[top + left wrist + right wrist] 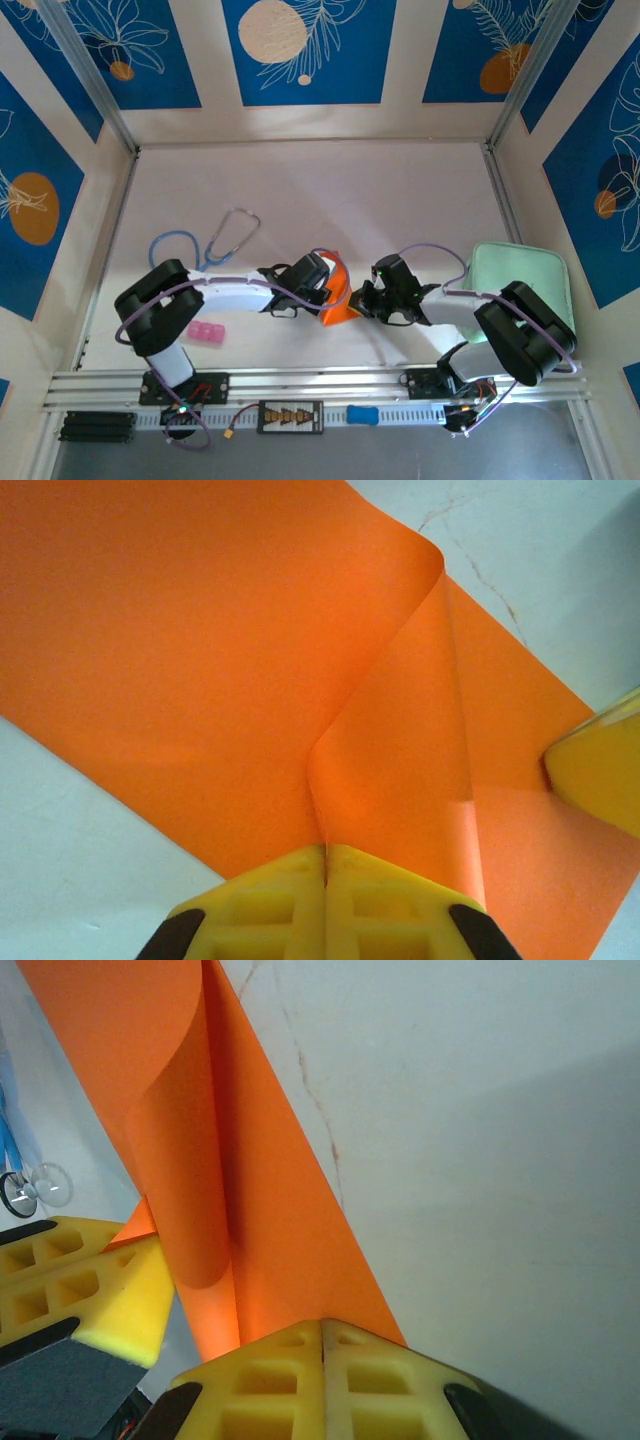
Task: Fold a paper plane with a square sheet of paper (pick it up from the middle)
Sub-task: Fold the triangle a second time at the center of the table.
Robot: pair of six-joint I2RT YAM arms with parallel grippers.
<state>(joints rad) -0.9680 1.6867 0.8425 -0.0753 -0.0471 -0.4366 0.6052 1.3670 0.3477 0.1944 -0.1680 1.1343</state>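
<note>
I see my left hand (325,872) and right hand (322,1345) each pinching the curled square sheet of paper (200,630) toward the tabletop's (300,190) near edge.

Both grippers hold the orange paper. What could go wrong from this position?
1. The left gripper and the right gripper both pinch the square sheet of paper close together, so pulling them apart could tear it.
2. The sheet bulges in a loose curl instead of a flat crease, so the fold may come out crooked.
</note>
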